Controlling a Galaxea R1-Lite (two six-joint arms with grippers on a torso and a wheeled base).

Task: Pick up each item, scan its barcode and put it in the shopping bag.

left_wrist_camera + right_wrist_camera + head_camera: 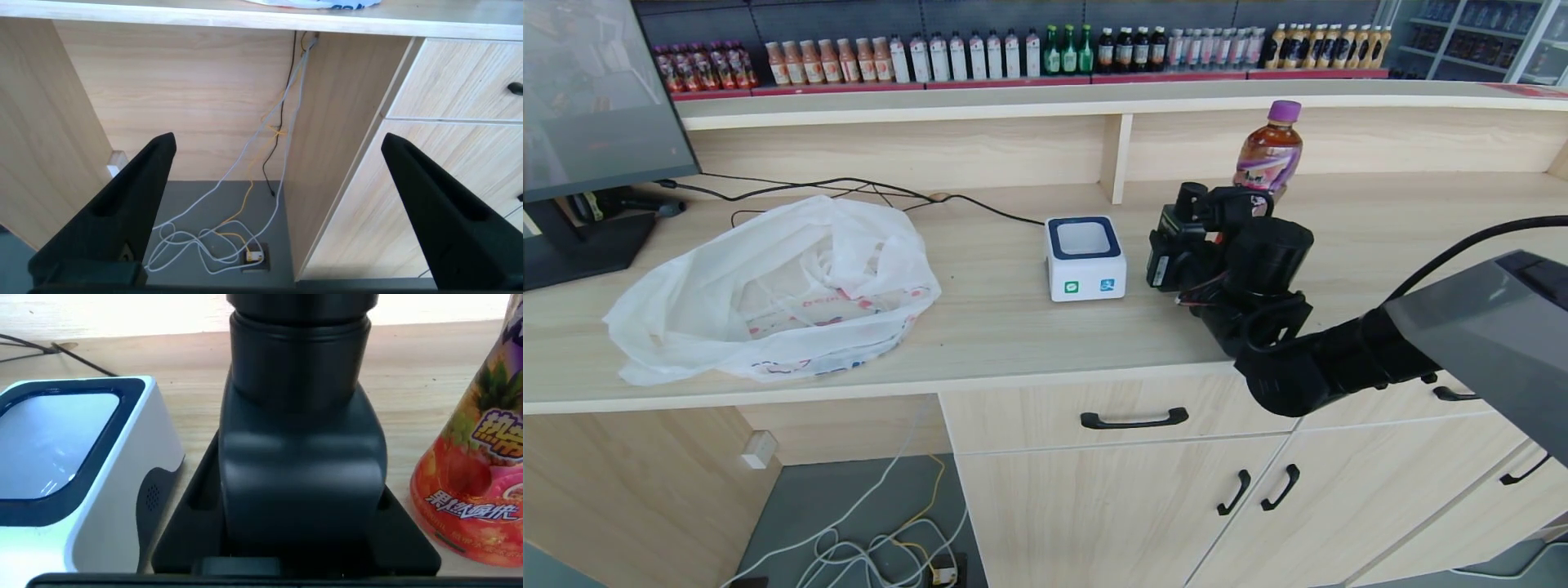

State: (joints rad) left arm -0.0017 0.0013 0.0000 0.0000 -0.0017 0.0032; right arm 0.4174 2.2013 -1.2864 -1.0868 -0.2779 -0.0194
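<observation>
Right gripper [1192,249] is clamped on a dark bottle [298,457] with a black cap, held over the counter [996,327] just at 3 o'clock of the white scanner [1085,257]. A purple-capped drink bottle [1268,151] stands upright close by at 1 o'clock of that gripper. The shopping bag [768,294] lies open at 9 o'clock of the scanner, well apart; left gripper [278,143] has its fingers spread wide, below the counter edge, above floor cables [212,245].

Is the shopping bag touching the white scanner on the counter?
Apart. The head view shows a bare stretch of counter between the shopping bag and the scanner.
</observation>
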